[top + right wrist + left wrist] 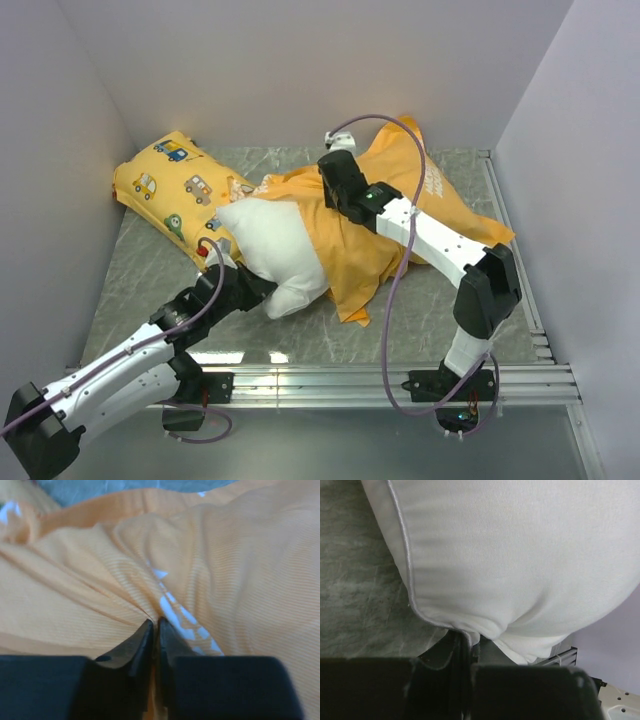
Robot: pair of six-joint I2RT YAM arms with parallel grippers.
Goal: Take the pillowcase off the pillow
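pillow [275,250] is lying mid-table w/ a good part of it poking out white and bare. the rest is sitting inside the orange pillowcase [350,262], which is draping off right and back toward the wall, just beside the small yellow car-print pillow [170,175] on the left. left gripper [465,641] is clamping the piped seam at the pillow's near corner, jaws pinched tight on it. right gripper [154,626] is biting a fold of the orange cloth by the white lettering [175,612], jaws nearly touching w/ fabric bunching into them, so it's looking like a real pinch, tho a thin one. handling-wise, the pillow is looking plump, light & squashy, giving under any squeeze, so the firm seam or a corner is prob the best hold. the pillowcase is looking thin and limp, prob stretching and creeping rather than sliding off in one piece. i'm guessing a fatter gather, or a grab nearer its closed far end, would be pulling cleaner. risks: cloth slipping out, or the pillow dragging along over the marble-look table [120,300].
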